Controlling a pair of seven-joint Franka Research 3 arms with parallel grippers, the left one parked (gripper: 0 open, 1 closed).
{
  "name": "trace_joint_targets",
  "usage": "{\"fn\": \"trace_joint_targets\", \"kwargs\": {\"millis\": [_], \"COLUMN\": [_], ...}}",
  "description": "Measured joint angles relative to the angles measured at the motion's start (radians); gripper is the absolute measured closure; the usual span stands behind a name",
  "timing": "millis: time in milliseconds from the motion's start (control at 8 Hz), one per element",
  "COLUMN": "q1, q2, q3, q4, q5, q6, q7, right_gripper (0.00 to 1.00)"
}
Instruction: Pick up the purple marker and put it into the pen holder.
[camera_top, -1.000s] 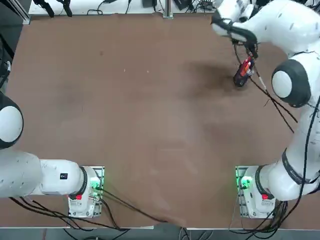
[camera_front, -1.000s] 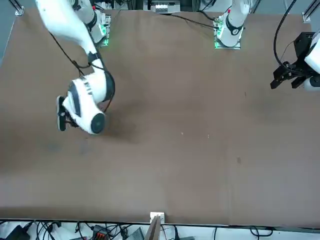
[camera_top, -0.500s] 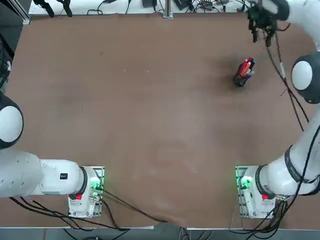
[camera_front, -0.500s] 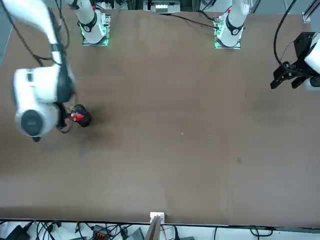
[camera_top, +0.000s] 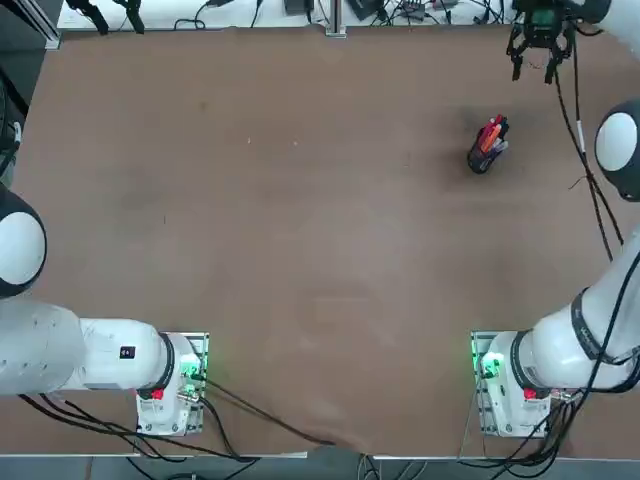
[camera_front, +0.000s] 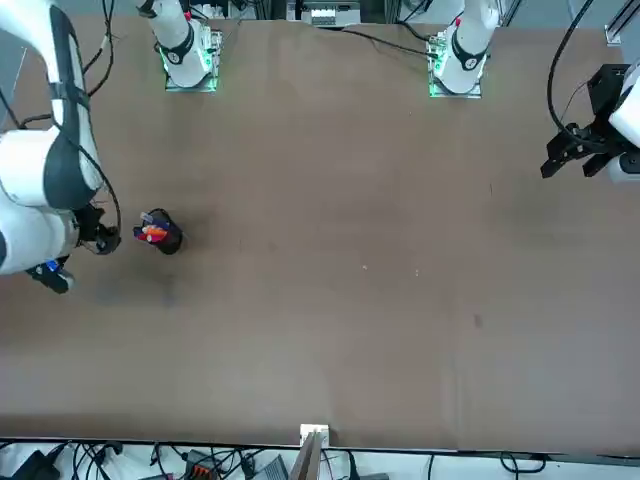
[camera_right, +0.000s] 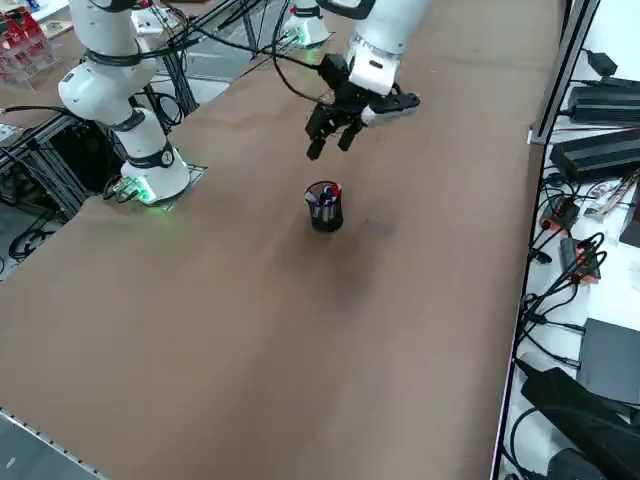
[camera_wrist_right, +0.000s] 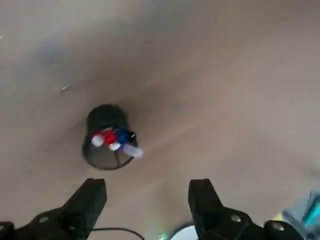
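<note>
The right end effector stood released and empty, its two dark fingers spread wide apart with nothing between them. You would have found it raised above the far right corner of the brown bench in the top view, beyond the pen holder and close to the bench's far edge. In the right side view the right end effector hung in the air above and a little past the holder, fingers pointing down and apart from it. In the front view the arm's white wrist covered most of it, so only dark parts showed beside the holder.

The pen holder, a small black round cup, stood upright on the bench, well apart from both arm bases. Red and orange pens stuck out of its mouth. The wrist view looked down into the cup: you could see red caps, a blue one and a pale whitish-violet end leaning on the rim nearest the fingers. That pale end matched the purple marker's tip, so the purple marker appeared to sit inside the holder with the other pens. Its purple body could not be told apart from the other pens in the other views.

In the front view the holder stood just beside the arm's wrist, not touching it. No marker lay on the bench surface in any view.
</note>
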Motion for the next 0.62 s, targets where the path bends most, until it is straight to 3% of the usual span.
{"fn": "trace_joint_targets", "kwargs": {"millis": [375,625], "q1": [-0.029,-0.006], "q2": [-0.044,-0.174], "q3": [0.000,0.010], "q4": [0.082,0.014], "q5": [0.098,0.129], "q6": [-0.006,0.107], "q7": [-0.325,-0.369], "right_gripper": [0.00,0.00]}}
